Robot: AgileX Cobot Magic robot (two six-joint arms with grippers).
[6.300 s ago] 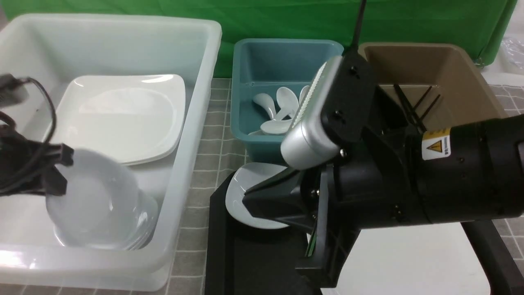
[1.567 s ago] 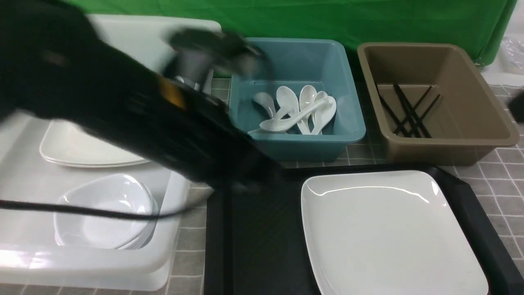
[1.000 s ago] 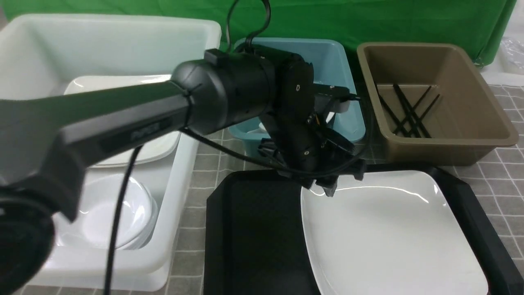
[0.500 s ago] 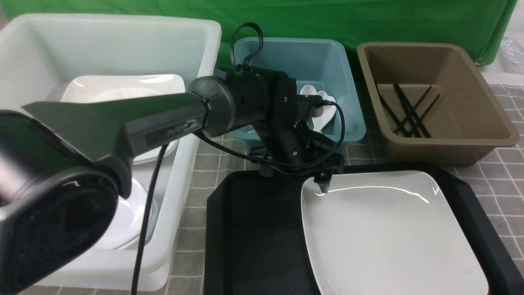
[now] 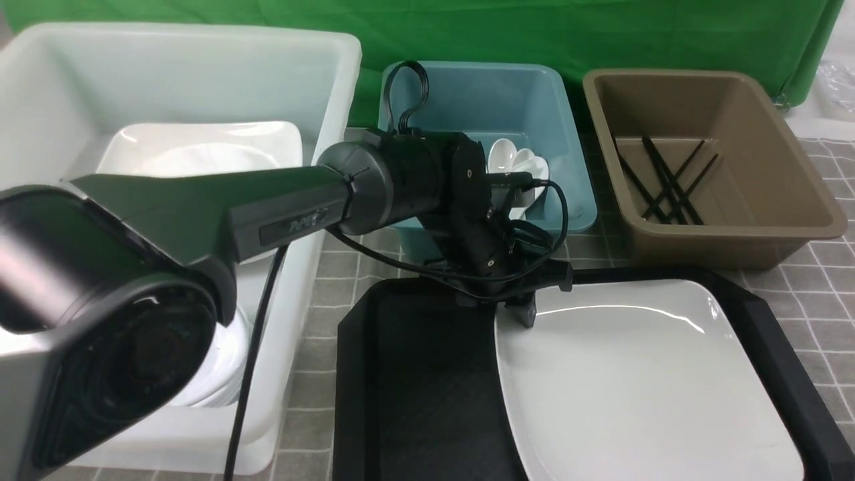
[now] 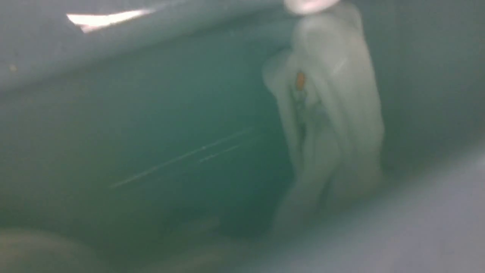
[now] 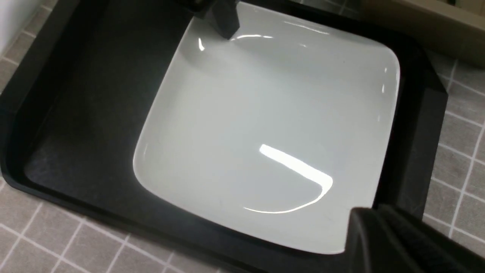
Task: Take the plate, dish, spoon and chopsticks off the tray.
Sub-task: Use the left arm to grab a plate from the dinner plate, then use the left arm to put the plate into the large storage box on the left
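The large white plate (image 5: 641, 394) lies on the right half of the black tray (image 5: 414, 401), and shows in the right wrist view (image 7: 265, 125) too. My left gripper (image 5: 524, 314) is down at the plate's far left corner, with one dark finger (image 7: 223, 19) on the rim. Its other finger is hidden. White spoons (image 5: 518, 164) lie in the blue tub (image 5: 568, 133). Black chopsticks (image 5: 661, 180) lie in the brown tub (image 5: 801, 200). My right gripper (image 7: 379, 242) is high above the table, out of the front view. The left wrist view is a blur of the blue tub wall (image 6: 151, 132).
A big white tub (image 5: 334, 80) stands at the left with stacked plates (image 5: 200, 150) and small dishes (image 5: 227, 361), partly hidden by my left arm. The tray's left half (image 7: 94, 94) is bare. Grey tiled tabletop surrounds everything.
My left arm swung from the white tub over to the plate's far left corner and lowered onto it. The plate shifted slightly right. My right arm left the front view.
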